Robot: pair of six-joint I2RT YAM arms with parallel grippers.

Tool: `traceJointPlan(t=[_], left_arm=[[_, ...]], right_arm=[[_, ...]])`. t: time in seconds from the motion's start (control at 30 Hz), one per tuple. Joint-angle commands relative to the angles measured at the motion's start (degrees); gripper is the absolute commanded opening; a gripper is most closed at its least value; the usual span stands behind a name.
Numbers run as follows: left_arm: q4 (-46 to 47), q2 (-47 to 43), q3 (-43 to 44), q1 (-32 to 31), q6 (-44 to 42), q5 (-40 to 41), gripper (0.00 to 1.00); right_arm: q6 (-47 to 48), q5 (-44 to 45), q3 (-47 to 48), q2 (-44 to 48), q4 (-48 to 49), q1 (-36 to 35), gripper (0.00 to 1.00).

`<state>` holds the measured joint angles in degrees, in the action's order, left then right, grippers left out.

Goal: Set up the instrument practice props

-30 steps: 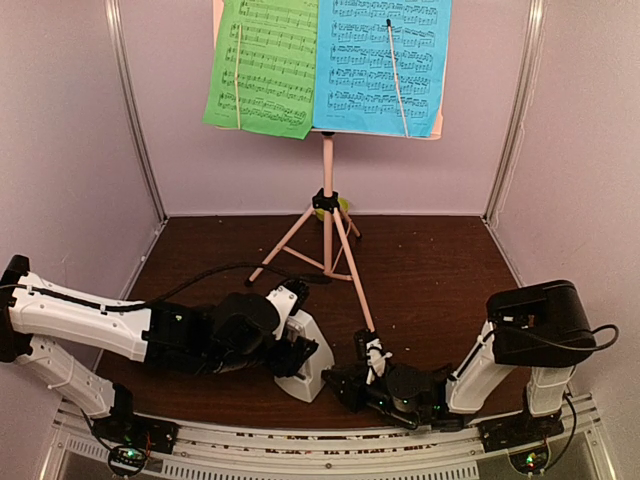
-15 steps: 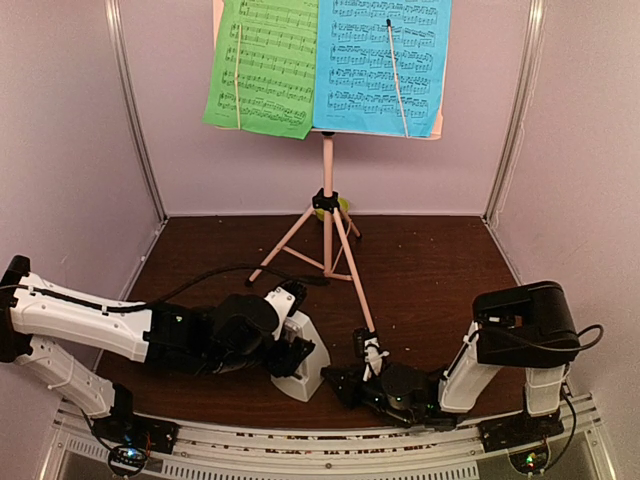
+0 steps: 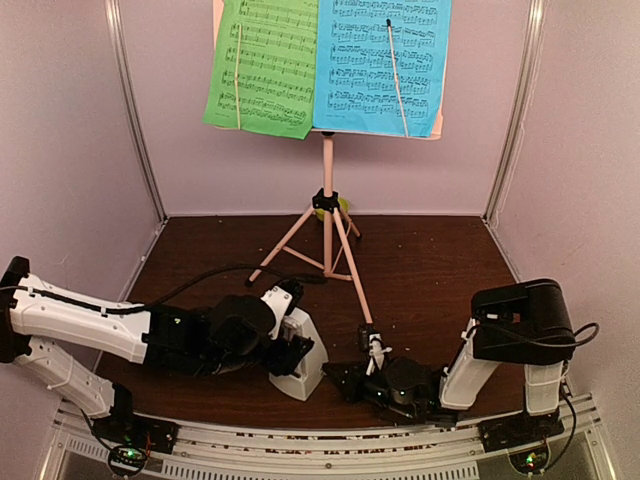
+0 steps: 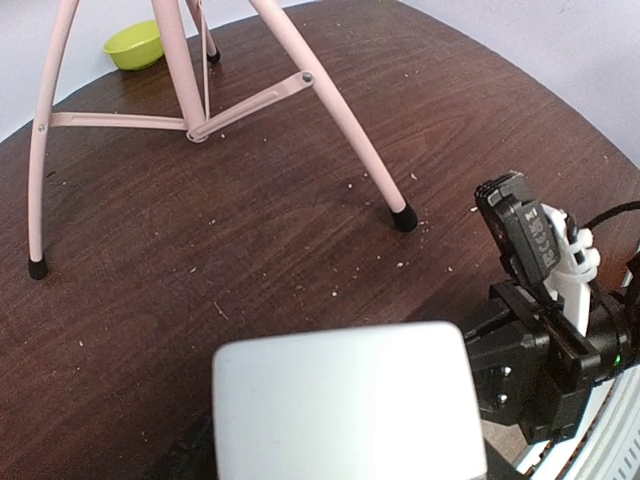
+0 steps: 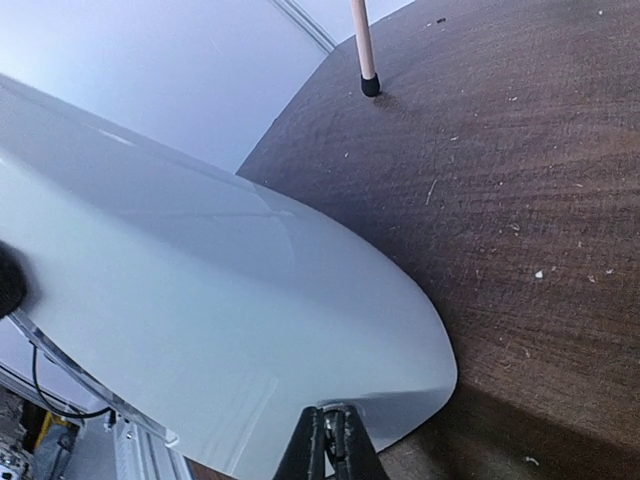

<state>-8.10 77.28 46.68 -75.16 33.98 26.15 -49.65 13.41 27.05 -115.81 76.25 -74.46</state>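
Note:
The pink music stand [image 3: 327, 200] is upright at the back, with the green sheet [image 3: 262, 65] and the larger blue sheet [image 3: 380, 65] side by side on its desk. The white-grey metronome [image 3: 308, 362] stands near the front edge. My left gripper [image 3: 292, 335] straddles it from the left and holds its body; in the left wrist view the metronome [image 4: 345, 400] hides the fingers. My right gripper [image 5: 335, 432] lies low on the table to the metronome's right. Its jaws are shut on a small grey nub at the lower edge of the metronome [image 5: 200, 300].
A small lime-green bowl [image 4: 134, 44] sits behind the stand's legs. One stand foot [image 4: 404, 217] rests just beyond the right gripper body [image 4: 540, 300]. Pale walls enclose the brown table [image 3: 440, 270] on three sides. Crumbs dot the wood.
The right gripper's jaws have closed and it has turned a little, low against the metronome's base. The right arm's elbow has shifted left a little. The left arm and metronome stay put.

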Motion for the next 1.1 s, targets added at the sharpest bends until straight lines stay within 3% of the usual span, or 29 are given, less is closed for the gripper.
traceJointPlan(t=[0.0, 0.17, 0.33, 0.53, 0.63, 0.9, 1.07], left_arm=[[10.2, -3.8, -0.6, 0.0, -0.9, 0.4, 0.35], [14.7, -6.3, -3.3, -0.1, -3.5, 0.0, 0.33], [14.9, -7.8, -3.8, 0.0, -5.4, 1.1, 0.32], [12.2, -6.0, -2.2, 0.0, -3.4, 2.8, 0.32], [13.1, -5.9, -2.0, 0.0, -3.1, 2.8, 0.31], [12.0, -5.7, -0.4, 0.1, -4.2, 2.6, 0.31], [11.9, -6.3, -0.5, 0.1, -4.5, 2.6, 0.31]], right_arm=[[-8.1, -1.6, -1.8, -1.1, 6.1, 2.8, 0.00], [-13.2, -4.6, -1.4, -0.5, 8.2, 4.4, 0.00], [-13.0, -6.3, -0.4, 1.9, 4.0, 4.9, 0.00], [-6.6, -5.3, -3.8, 3.2, 6.4, 4.8, 0.40], [-4.5, -6.0, -4.2, 2.9, 7.0, 4.3, 0.50], [-0.9, -5.3, 0.3, 2.7, -0.3, 0.7, 0.49], [-1.9, -1.0, 0.0, 3.7, -5.0, 0.6, 0.41]])
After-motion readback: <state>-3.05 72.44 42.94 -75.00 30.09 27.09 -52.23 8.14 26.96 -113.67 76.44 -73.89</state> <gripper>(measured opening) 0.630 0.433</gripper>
